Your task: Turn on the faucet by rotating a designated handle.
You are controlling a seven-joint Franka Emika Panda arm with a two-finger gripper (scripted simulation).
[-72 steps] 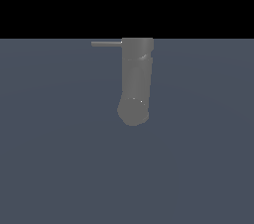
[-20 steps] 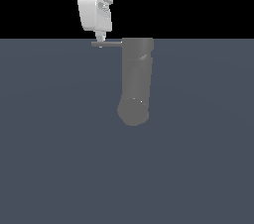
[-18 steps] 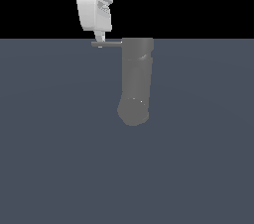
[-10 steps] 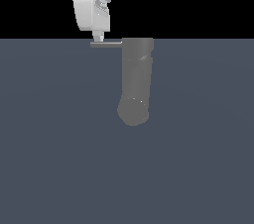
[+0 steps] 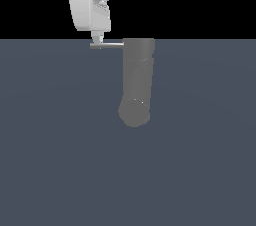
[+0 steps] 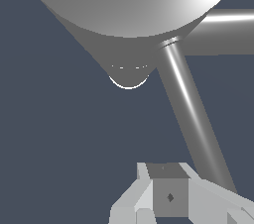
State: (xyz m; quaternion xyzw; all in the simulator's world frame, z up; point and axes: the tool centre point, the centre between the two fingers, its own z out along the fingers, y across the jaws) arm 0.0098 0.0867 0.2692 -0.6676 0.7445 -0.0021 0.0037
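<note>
The faucet (image 5: 137, 82) is a thick matte grey cylinder with a rounded lower end, standing mid-scene in the exterior view. Its handle (image 5: 107, 45), a thin grey rod, sticks out from the body's top toward the exterior view's left. My white gripper (image 5: 97, 40) hangs directly over the rod's outer end, its tip touching or just above it. In the wrist view the faucet body (image 6: 124, 5) looms large, and the handle (image 6: 191, 106) runs slantwise down past my gripper (image 6: 168, 199). The fingers show no gap between them and hold nothing.
A flat dark blue-grey ground (image 5: 60, 160) surrounds the faucet on all sides. A second thick grey rod (image 6: 225, 32) branches off the body in the wrist view. Nothing else stands nearby.
The gripper, absent 3.6 s ago, now sits over the handle's end. Over the last second it has drifted slightly toward the exterior view's left. The handle has barely moved.
</note>
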